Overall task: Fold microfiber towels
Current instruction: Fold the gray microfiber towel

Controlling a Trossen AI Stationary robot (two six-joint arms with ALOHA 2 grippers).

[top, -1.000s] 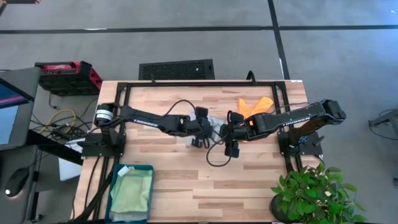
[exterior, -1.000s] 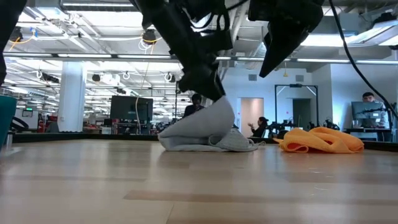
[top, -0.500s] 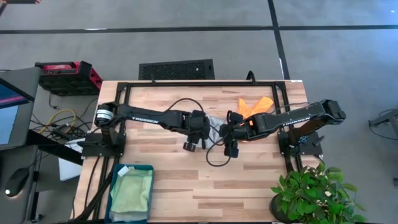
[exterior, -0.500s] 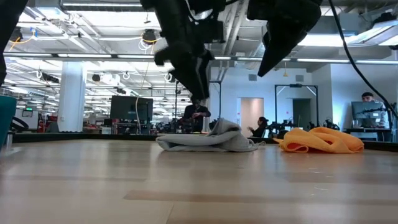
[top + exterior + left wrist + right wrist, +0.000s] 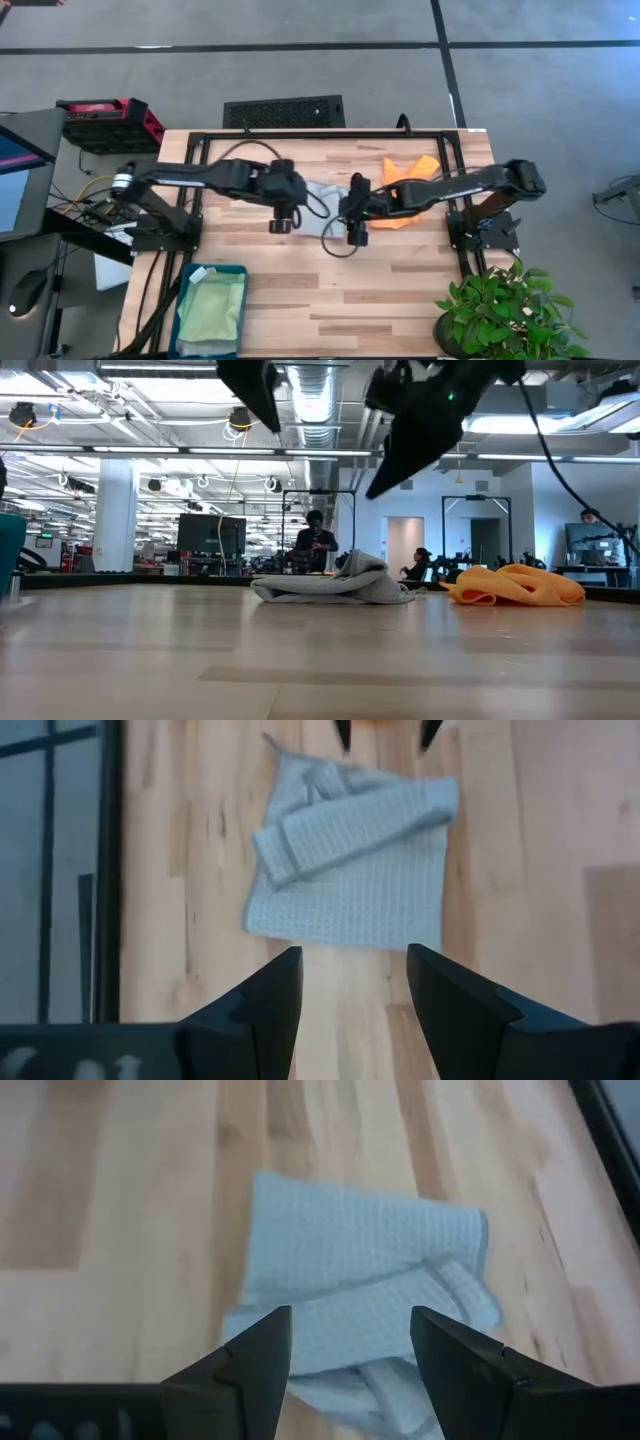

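A pale grey-blue towel (image 5: pixel 322 195) lies rumpled near the middle of the wooden table (image 5: pixel 300 290), between the two grippers and touched by neither. In the left wrist view the towel (image 5: pixel 350 860) shows as a rough square with one edge rolled or folded over on itself into a thick band; the right wrist view shows the same bunched band along one side of the cloth (image 5: pixel 360 1305). From the low view it is a low heap (image 5: pixel 335 585) with one hump raised, and how many layers lie under that hump cannot be made out.

The left gripper (image 5: pixel 281 212) hangs above the table just beside the towel, its jaws spread with nothing between them — the wrist view shows bare wood in the gap. The right gripper (image 5: pixel 353 222) hovers on the towel's other side, jaws likewise spread and empty. In the low view both grippers are cut off by the top edge, so only dark shapes show.

An orange towel (image 5: pixel 405 180) lies crumpled farther along, partly hidden under the right arm in the high view; the low view shows it (image 5: pixel 520 585) as a loose mound apart from the grey one. A light green towel (image 5: pixel 212 310) rests inside a teal bin (image 5: pixel 183 315) at the table's near left corner — whether anything lies beneath it cannot be told. A potted plant (image 5: pixel 500 305) stands at the near right corner.
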